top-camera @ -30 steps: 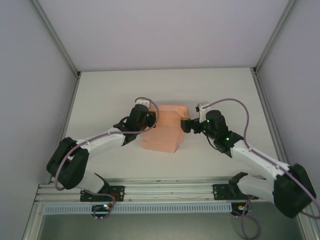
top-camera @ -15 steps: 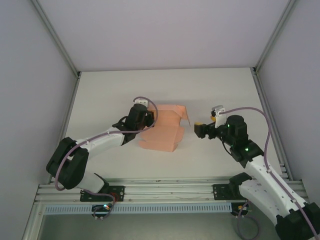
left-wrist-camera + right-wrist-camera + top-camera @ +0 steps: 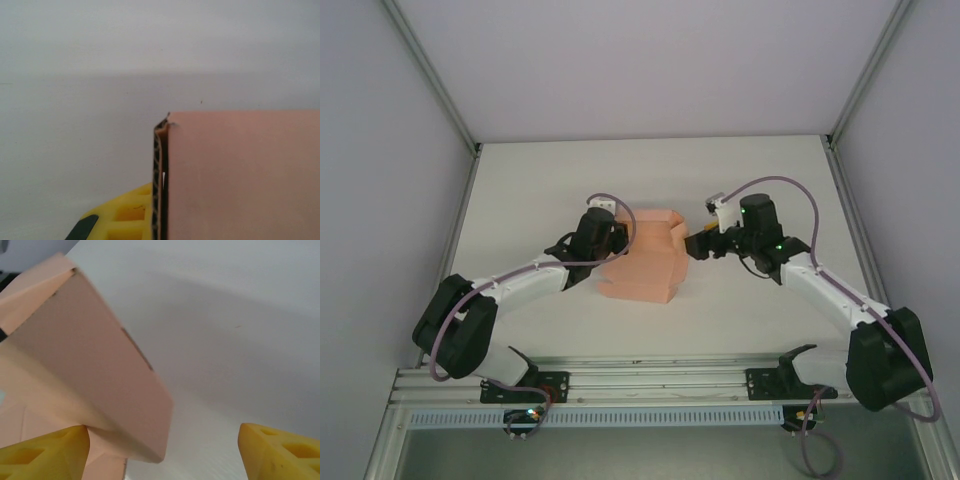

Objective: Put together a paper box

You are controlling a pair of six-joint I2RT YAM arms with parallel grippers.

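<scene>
White arms (image 3: 525, 281) with black joints (image 3: 457, 333), mauve looping cables (image 3: 786, 184), small green lights (image 3: 779, 245) and yellow fingers (image 3: 272, 452).

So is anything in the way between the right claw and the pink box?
No, nothing visible is in the way. The right gripper sits just at the right edge of the paper box with its jaws open, and there is only bare table around it.

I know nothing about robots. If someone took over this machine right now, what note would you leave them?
Grippers: left fingers shut on the box at its left edge; right fingers open beside its right flap, holding nothing.
Box: mid-table, partly folded.
Done: some panels look raised.
Left: fold in the right flap, then close the rest.
</scene>
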